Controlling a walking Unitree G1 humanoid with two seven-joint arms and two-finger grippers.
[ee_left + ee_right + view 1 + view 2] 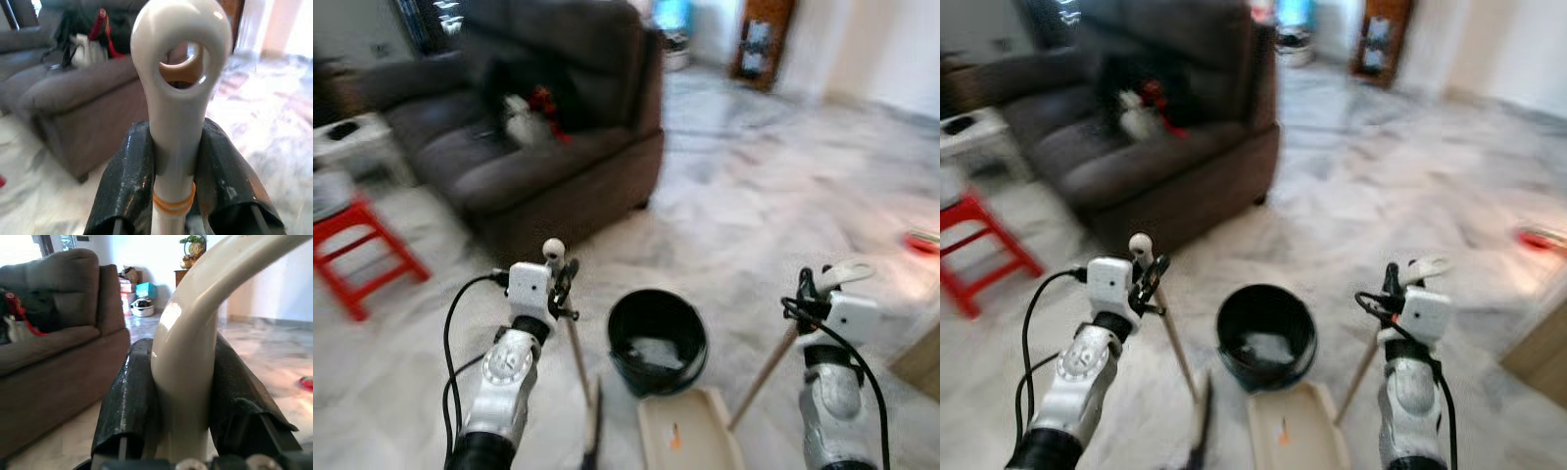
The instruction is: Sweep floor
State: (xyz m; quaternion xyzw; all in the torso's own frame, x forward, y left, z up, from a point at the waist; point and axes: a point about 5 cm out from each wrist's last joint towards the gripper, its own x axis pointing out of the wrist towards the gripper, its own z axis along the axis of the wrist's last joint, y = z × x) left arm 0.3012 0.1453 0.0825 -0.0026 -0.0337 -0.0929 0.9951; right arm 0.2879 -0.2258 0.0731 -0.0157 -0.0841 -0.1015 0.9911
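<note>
A dark grey sofa (pixel 548 127) is standing ahead of the pincers, a red stool (pixel 362 250) is sitting far off the left pincer's outer side.

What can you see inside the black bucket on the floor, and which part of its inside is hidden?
Inside the black bucket, a pale patch shows at the bottom; blur hides what it is. The near wall's inner face is hidden behind the rim. The cream dustpan lies on the floor beside it.

Broom (pixel 591 423) head cut off by lower edge, left of dustpan (pixel 688 431). Dustpan's near end also cut. Sofa (pixel 548 127) behind bin (pixel 657 340) blurred; items on its seat unidentifiable.
</note>
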